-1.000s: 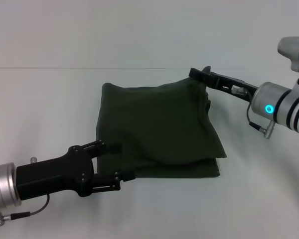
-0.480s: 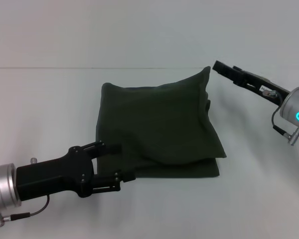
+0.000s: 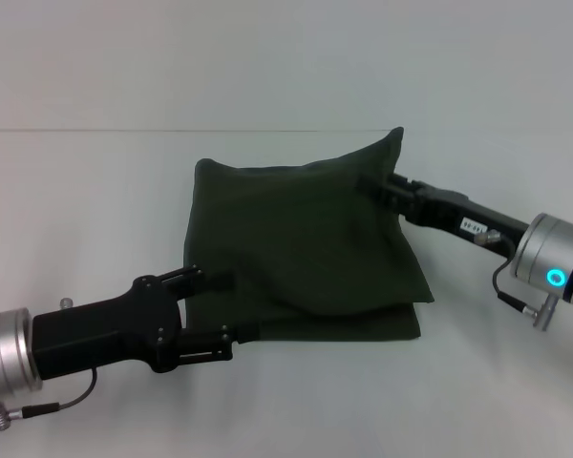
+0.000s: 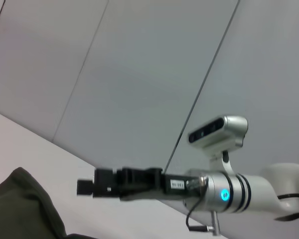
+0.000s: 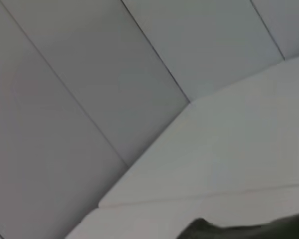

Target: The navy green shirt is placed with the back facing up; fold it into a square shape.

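Left gripper (image 3: 227,307) is hovering open above the folded shirt's (image 3: 306,243) near-left edge; right gripper (image 3: 380,187) is open in the air above its right side.

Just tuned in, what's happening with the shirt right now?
The navy green shirt lies on the white table, already folded into a rough square, with its far right corner sticking up in a peak. The left gripper is at the shirt's near left edge, its fingers spread there. The right gripper reaches in from the right and hovers over the fabric just below the raised corner; it is open and not gripping.
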You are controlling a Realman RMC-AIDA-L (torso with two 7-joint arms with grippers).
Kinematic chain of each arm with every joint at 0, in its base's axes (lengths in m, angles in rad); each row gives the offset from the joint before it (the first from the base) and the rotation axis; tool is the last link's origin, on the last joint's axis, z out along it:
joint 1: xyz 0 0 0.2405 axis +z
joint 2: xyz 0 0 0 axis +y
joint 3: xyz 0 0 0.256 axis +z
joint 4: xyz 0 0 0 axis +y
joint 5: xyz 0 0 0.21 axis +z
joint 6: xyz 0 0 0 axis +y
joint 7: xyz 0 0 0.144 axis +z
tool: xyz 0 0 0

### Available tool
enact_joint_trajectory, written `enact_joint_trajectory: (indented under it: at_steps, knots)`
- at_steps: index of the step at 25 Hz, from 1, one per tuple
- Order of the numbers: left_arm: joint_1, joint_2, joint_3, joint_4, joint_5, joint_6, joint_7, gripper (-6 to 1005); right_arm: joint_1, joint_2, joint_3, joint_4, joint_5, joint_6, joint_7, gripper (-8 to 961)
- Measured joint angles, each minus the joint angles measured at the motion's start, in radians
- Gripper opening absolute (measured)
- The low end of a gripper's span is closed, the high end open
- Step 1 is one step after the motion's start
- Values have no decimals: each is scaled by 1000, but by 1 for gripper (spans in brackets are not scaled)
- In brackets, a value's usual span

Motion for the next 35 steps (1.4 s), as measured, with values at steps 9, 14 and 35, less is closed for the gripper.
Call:
enact_joint_trajectory:
  at_steps: [9,14,35]
  knots:
    - [0,-2,0,0,2,-5,-6,905,-8,-1,-8,38,-2,61,-55,765]
    - [0,-3,0,2,5,-7,-6,905,-4,1,-3,41,3,133,-48,766]
    - [0,-3,0,-1,6,-6,-6,905,59,7,-40,106,3,85,-57,765]
